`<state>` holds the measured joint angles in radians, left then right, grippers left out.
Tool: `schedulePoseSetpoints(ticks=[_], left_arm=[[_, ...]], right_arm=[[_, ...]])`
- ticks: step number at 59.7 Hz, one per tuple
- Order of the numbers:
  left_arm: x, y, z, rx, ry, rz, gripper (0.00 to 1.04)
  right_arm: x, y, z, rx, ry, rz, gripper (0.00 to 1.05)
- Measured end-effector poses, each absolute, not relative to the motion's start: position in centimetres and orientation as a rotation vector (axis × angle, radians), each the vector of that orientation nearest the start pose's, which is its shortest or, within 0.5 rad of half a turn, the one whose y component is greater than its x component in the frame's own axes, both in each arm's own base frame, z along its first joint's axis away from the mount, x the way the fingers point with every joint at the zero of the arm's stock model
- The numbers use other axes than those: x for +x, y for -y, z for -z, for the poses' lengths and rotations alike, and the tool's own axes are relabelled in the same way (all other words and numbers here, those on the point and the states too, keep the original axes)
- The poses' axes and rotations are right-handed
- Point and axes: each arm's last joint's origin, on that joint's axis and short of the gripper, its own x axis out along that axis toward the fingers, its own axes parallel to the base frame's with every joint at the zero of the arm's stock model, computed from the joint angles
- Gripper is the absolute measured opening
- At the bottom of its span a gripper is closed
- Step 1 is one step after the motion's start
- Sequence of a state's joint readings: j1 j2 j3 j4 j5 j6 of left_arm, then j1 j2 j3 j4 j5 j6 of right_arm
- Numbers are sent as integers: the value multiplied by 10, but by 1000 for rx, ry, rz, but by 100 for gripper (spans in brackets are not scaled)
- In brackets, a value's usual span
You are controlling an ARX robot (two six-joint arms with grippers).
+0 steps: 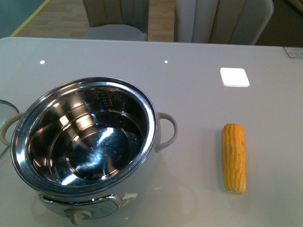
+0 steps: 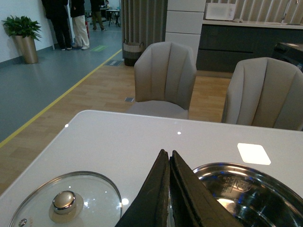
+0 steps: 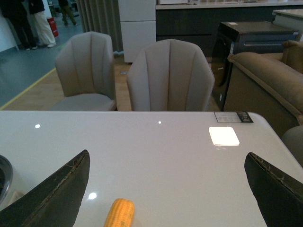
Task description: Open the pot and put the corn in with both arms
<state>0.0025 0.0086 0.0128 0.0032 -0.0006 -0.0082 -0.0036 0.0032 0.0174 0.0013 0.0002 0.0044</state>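
On the white table (image 1: 189, 56), the pot (image 1: 85, 137) stands uncovered, steel interior showing reflections only. Its front knob (image 1: 79, 216) faces the robot, and one white loop handle (image 1: 168, 130) is on its right side. Right of the pot, well apart from it, the corn (image 1: 234, 157) lies flat, long axis running approx. away from the robot; neither gripper touches it. Just beside the pot, left side, the glass lid (image 2: 94, 194) w/ steel lid knob (image 2: 64, 200) lies flat on the table.

Status, left gripper (image 2: 169, 153): fingers pressed together, nothing between them, above the lid/pot gap.

Status, right gripper (image 3: 166, 153): fingers spread wide, holding nothing, above the table near one corn end.

Beyond the corn is a bright white square patch (image 1: 234, 77). Behind the far table edge are beige chairs (image 1: 116, 16).
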Motion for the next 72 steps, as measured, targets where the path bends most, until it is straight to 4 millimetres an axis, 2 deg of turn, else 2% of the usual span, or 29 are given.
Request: schedulePoseSetpoints(ticks=[11,22,31,32,41,57,59,64,68,72], left_arm=[[97,0,-168,-9,8,-3,5],[97,0,-168,-8,8,-3,37],[97,0,-168,-8,8,-3,67],[97,0,-168,-9,8,-3,73],[97,0,-168,-8,8,-3,99],[97,0,-168,-6,8,-3,98],[97,0,-168,-6,8,-3,98],[97,0,-168,-6,9,-2,98],[97,0,-168,-6,9,-3,98],[97,0,-168,-6,8,-3,98]], right_arm=[[97,0,-169,4,15,4,96],[97,0,-169,4,15,4,96],[97,0,-169,4,15,4,96],[97,0,-169,4,15,4,96],[97,0,-169,4,15,4,96],[97,0,-169,7,11,7,96],[98,0,-171,41,-97,45,96],[102,-3,-165,103,-567,154,96],[106,-4,-155,131,-701,158,96],[114,-5,-151,165,-753,156,96]])
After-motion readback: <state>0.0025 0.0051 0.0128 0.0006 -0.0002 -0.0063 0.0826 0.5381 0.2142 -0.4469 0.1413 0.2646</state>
